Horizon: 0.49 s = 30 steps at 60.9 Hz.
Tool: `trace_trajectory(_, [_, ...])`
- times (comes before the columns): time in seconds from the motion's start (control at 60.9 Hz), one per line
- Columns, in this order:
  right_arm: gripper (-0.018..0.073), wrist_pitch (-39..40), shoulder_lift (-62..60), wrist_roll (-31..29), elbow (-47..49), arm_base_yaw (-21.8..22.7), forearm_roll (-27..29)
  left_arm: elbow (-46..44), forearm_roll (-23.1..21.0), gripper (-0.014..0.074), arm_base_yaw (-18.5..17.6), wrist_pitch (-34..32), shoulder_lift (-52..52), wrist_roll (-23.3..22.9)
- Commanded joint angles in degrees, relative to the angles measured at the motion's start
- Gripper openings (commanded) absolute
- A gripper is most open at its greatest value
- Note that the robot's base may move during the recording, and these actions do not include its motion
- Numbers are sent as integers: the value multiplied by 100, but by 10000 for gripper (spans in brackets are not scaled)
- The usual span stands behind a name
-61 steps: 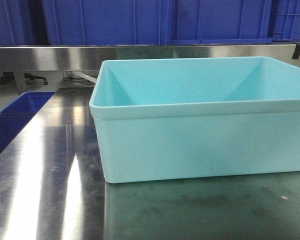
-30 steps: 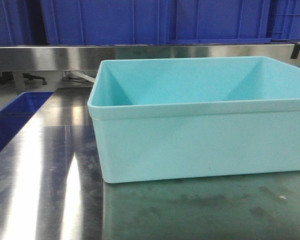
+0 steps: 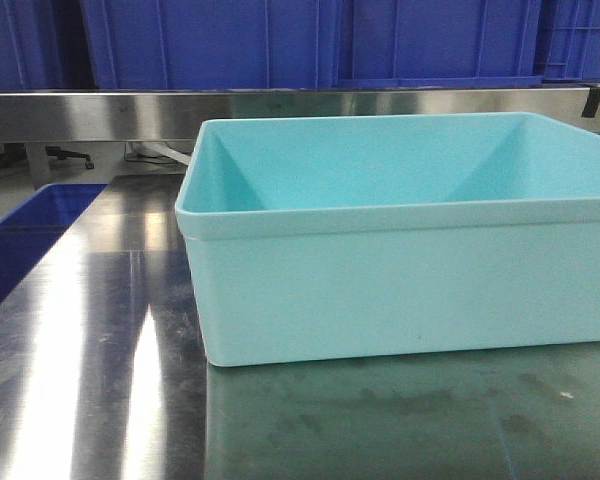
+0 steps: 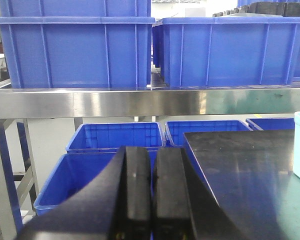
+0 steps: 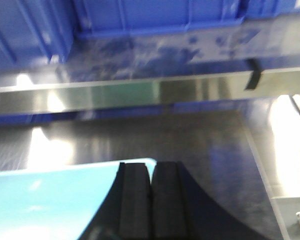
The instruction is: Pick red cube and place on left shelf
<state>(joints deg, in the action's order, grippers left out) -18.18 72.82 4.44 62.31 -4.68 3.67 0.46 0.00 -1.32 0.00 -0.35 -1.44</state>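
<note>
No red cube shows in any view. The left shelf (image 4: 140, 102) is a brushed steel rail with large blue ribbed crates (image 4: 75, 52) on it; it also crosses the front view (image 3: 90, 112) and the blurred right wrist view (image 5: 140, 92). My left gripper (image 4: 152, 165) is shut and empty, out beyond the steel table's left edge, above blue bins on the floor. My right gripper (image 5: 150, 172) is shut and empty, over the far right corner of the pale turquoise tub (image 5: 35, 200).
The turquoise tub (image 3: 400, 290) fills the table's middle in the front view and looks empty as far as I can see in. Open blue bins (image 4: 112, 142) stand on the floor left of the steel table (image 4: 240, 170). A black tape strip (image 5: 254, 77) hangs on the rail.
The front view has shifted very slightly; the tub and shelf look the same. Nothing was taken hold of or let go.
</note>
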Motion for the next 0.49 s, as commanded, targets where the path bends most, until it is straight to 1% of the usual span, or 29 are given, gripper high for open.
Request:
trace_trajectory(0.0, [48, 356, 83, -18, 287, -218, 47, 141, 0, 102, -8, -474, -86, 1])
trace_trajectory(0.131, [62, 112, 478, -18, 403, -618, 47, 141, 0, 102, -8, -474, -86, 1])
trace_trajectory(0.213, [135, -26, 676, -25, 466, -827, 42, 141, 0, 102, -8, -474, -86, 1])
trace_trajectory(0.263, [221, -125, 815, -126, 502, -962, 37, 141, 0, 102, -8, -474, -86, 1])
trace_trajectory(0.312, [349, -189, 932, -326, 523, -1089, 31, 141, 0, 102, -8, -474, -86, 1])
trace_trajectory(0.377, [490, -238, 1066, -544, 537, -1247, 31, 141, 0, 102, -8, -474, -86, 1])
trace_trajectory(0.427, [557, -263, 1151, -590, 537, -1315, 31, 141, 0, 102, -8, -474, -86, 1])
trace_trajectory(0.476, [598, -293, 1245, -590, 537, -1371, 31, 141, 0, 102, -8, -474, -86, 1])
